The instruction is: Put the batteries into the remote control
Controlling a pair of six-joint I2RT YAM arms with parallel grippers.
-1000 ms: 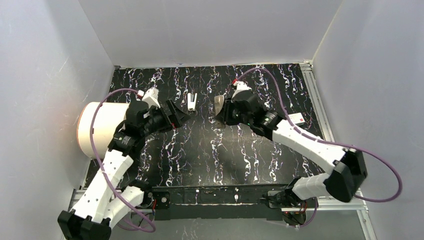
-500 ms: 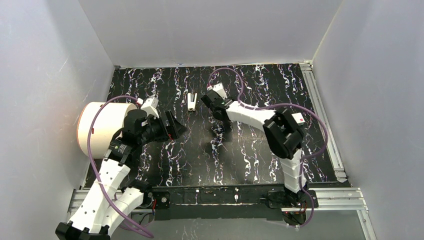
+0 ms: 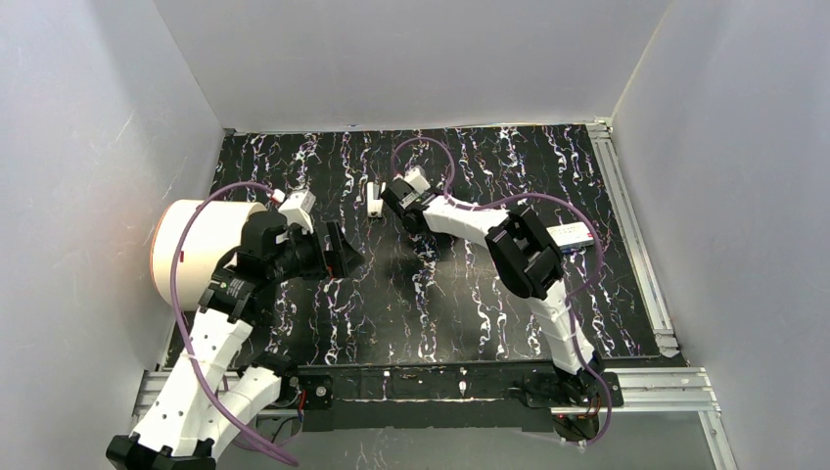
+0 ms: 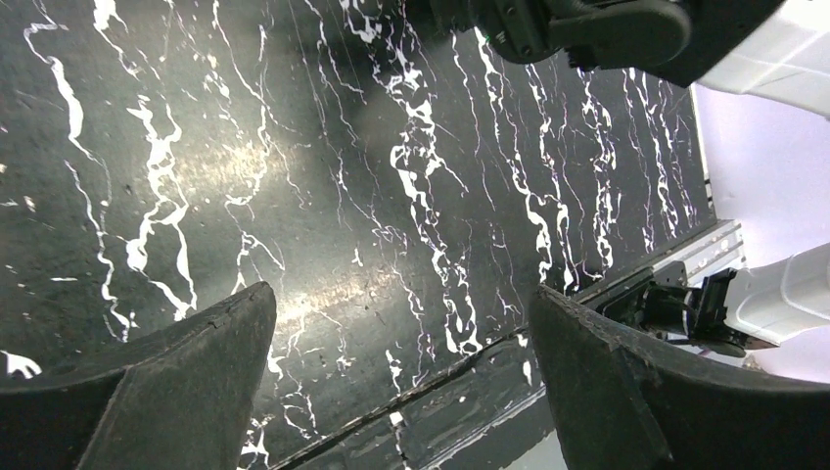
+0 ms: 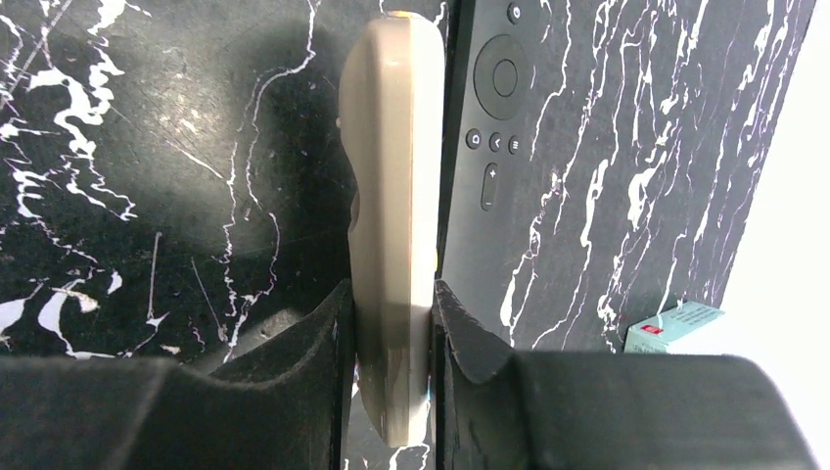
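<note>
Nearest, at the lower left of the overhead view, the left gripper (image 4: 399,299) hangs over bare tabletop (image 4: 294,147). Its fingers (image 4: 176,392) are spread wide and grasp nothing.

Further up, at the middle of that view, the right gripper (image 5: 391,294) has its fingers clenched on a slim beige casing (image 5: 391,147), held on its long edge with its far end pointing away. Whether this is a second remote or a back cover, I cannot tell.

Just beside it, on its right in the wrist view, a black remote control (image 5: 499,108) lies flat with its buttons up. I cannot tell if the two touch. A small white and teal box (image 5: 675,325) sits near the tabletop's right edge.

Beyond the right gripper, a small white object (image 3: 375,197) lies on the tabletop, too small to name. A white drum (image 3: 196,250) stands at the far left.

No batteries show in any view.

The step in hand looks like preparation: handling the casing before any cell goes in. The next move probably calls for exposing a battery bay and steadying that body with one arm. The idle left fingers could then fetch the cells once these are found.
</note>
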